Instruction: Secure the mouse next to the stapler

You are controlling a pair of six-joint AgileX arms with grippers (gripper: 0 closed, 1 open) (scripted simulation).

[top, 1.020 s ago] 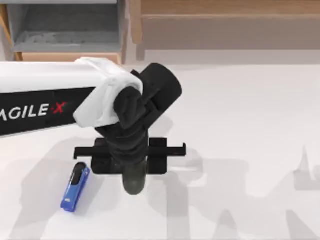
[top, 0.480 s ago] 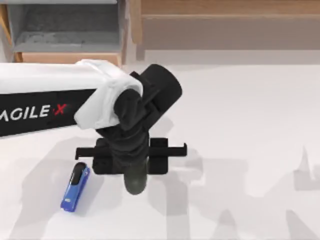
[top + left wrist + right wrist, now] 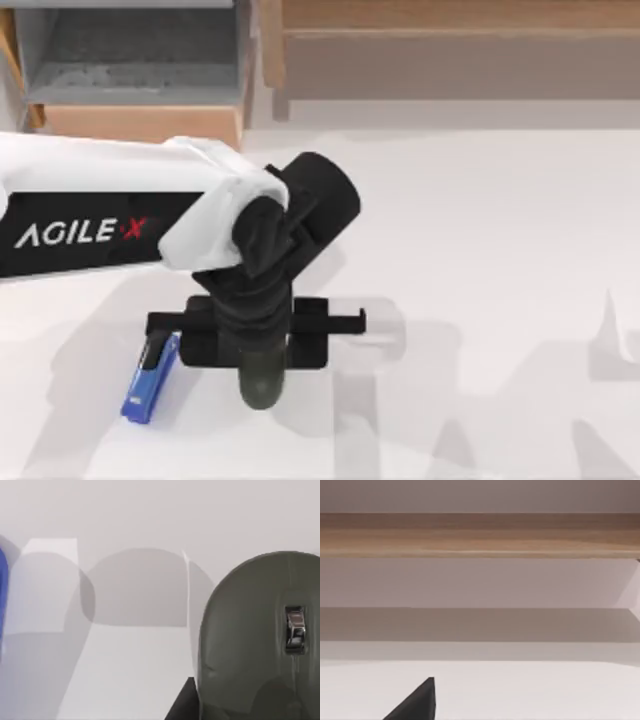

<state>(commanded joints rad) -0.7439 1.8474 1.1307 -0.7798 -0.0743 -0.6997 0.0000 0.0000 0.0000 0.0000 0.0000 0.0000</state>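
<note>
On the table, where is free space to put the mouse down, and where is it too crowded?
The table is bare right of the left gripper across to its right edge. A narrow bare strip lies between the stapler and the mouse. The left side is crowded: the arm overhangs the stapler's upper end.

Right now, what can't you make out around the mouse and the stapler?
- Mouse: top view, the left gripper covers all but its rounded end; whether it rests on the table is unclear.
- Stapler: top view, its upper end is under the gripper; left wrist view, cut by the edge.
- Right arm: its position cannot be judged.
</note>
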